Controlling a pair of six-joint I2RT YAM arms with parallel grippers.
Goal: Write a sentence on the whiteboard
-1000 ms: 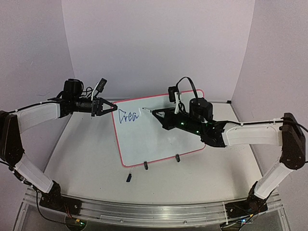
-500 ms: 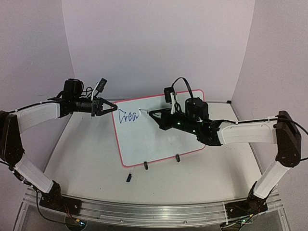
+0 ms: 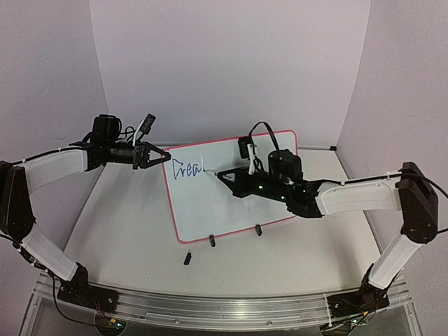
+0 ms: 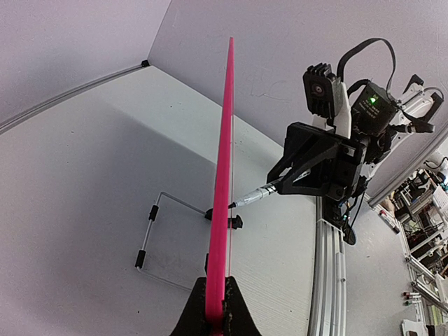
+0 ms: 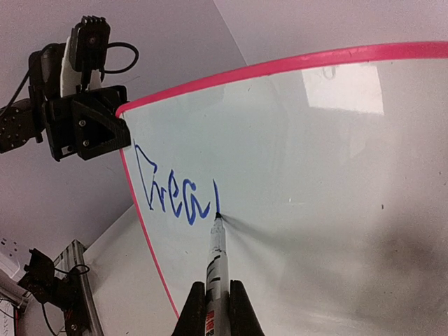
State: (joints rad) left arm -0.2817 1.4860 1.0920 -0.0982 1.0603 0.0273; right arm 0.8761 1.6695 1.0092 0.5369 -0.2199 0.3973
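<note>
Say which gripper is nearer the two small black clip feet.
Right. The right gripper holds a marker above the feet; the left gripper clamps the red-rimmed white board's far corner.

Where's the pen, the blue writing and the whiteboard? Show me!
pen [image 5: 215,255]: right wrist view, on its barrel.
blue writing [image 5: 175,199]: right wrist view, on the middle letters.
whiteboard [image 3: 210,210]: top external view, on its bare white face.

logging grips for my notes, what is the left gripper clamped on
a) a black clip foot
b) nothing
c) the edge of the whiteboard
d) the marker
C: the left gripper is shut on the pink rim of the whiteboard, while the marker sits in the right gripper.
</note>
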